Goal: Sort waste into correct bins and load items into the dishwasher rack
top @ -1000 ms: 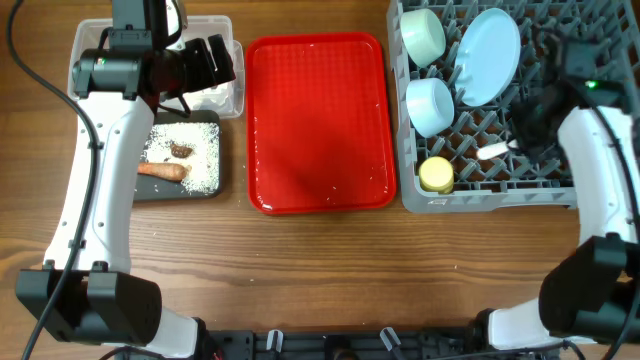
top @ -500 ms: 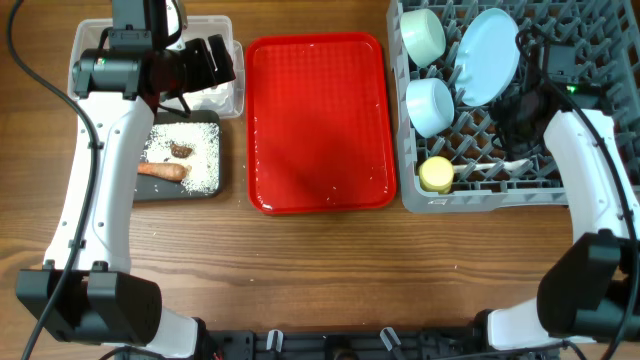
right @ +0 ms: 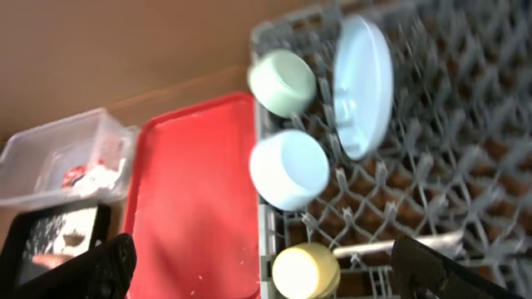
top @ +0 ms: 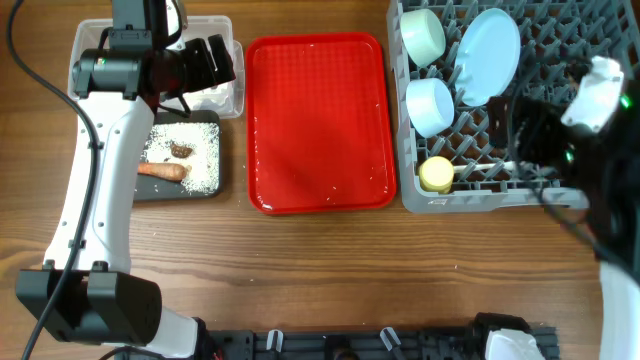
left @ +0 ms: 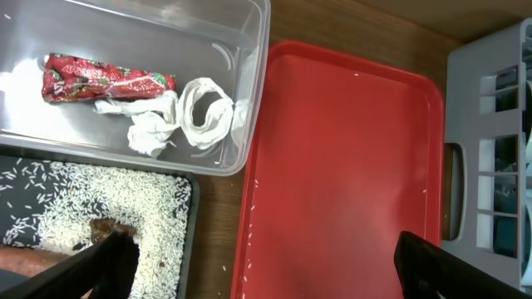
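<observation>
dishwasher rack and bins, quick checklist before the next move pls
1. Dishes loaded in the rack: plate, green bowl, blue bowl, yellow cup and spoon are all in it: ok.
2. Wrapper and tissue in the clear tub: ok.
3. Rice, carrot and brown lump in the black tray: ok.
4. Red tray free of waste: not ok, a few white specks that look like stray rice.
5. Left gripper and right gripper open and empty: ok.
</observation>
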